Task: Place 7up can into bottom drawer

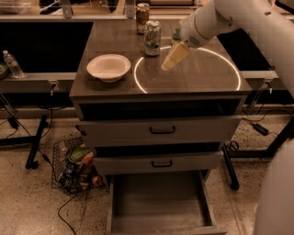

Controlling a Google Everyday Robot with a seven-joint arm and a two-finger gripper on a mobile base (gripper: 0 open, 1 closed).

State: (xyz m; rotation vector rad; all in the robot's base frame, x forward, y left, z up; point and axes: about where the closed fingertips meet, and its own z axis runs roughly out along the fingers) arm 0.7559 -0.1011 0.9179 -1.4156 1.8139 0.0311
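Note:
The 7up can (152, 38), pale whitish-green with a green logo and silver top, stands upright on the cabinet top (193, 78), near the back. My gripper (174, 57) hangs over the top just right of and in front of the can, apart from it, at the end of my white arm coming in from the upper right. The bottom drawer (158, 204) is pulled out at floor level, a wide shallow grey tray with nothing in it.
A darker brown-red can (143, 12) stands behind the 7up can. A white bowl (108, 67) sits on the left of the top. Two upper drawers with black handles (162, 130) are above the tray. A wire basket of packets (76, 167) stands on the floor at left.

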